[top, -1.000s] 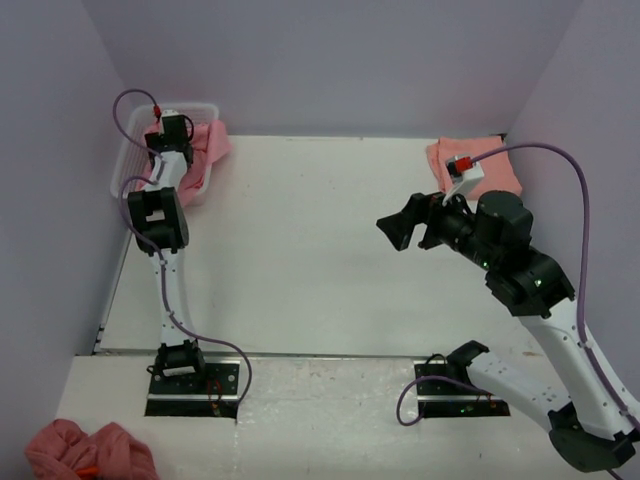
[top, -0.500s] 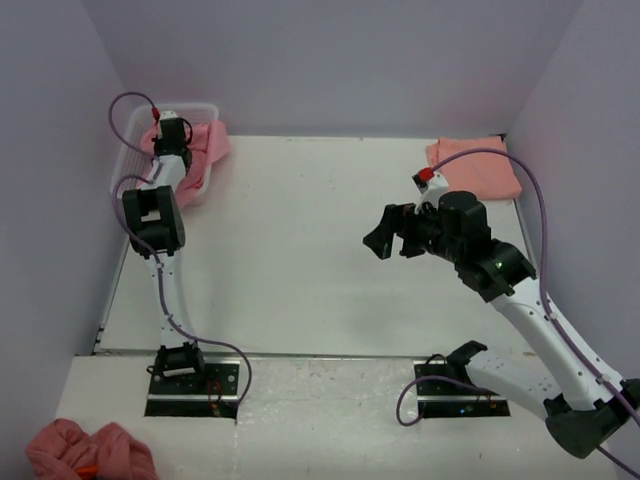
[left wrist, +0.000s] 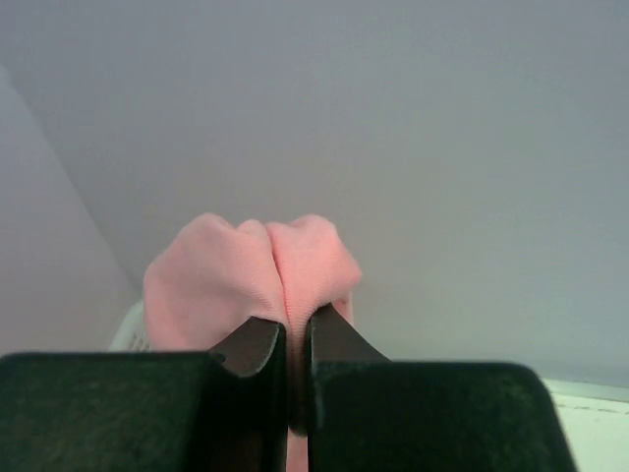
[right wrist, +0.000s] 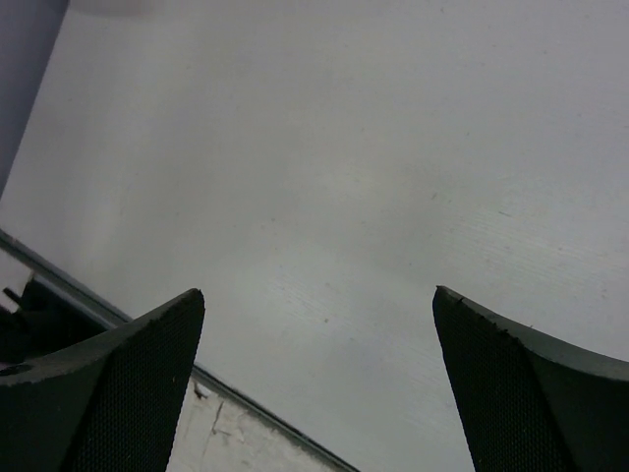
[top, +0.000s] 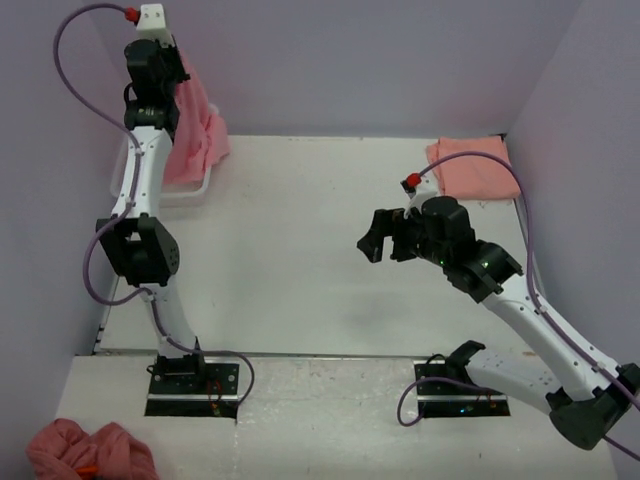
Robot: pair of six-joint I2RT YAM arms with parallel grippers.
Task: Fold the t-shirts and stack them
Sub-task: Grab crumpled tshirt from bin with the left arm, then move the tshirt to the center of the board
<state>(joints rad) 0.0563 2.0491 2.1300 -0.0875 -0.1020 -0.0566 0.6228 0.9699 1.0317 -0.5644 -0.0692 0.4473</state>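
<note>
The left arm stands stretched tall at the far left corner, and the left pincer (left wrist: 296, 339) is clamped nearly closed on a bunched fold of the rose-pink t-shirt (top: 196, 128). In the left wrist view the cloth bulges in two soft lobes just beyond the dark fingertips (left wrist: 257, 344), with only the pale wall behind it. From above, the shirt hangs down from that grip in a loose, crumpled drape. Its lower part reaches the white basket (top: 188, 195) at the far left edge of the tabletop (top: 290, 270); whether the hem rests inside the basket or on its rim cannot be told. The salmon-orange t-shirt (top: 468, 168) lies flat in the far right corner of the tabletop, well apart from the left arm, with a purple cable (top: 520, 190) arching over it. The right arm reaches in from the near right toward the middle, and the right pincer (right wrist: 316, 295) is spread wide and holds nothing. Its own camera shows only bare white surface between the two fingers. A crumpled pink cloth (top: 88, 450) sits on the near ledge at the bottom left, beside the base of the left arm.
</note>
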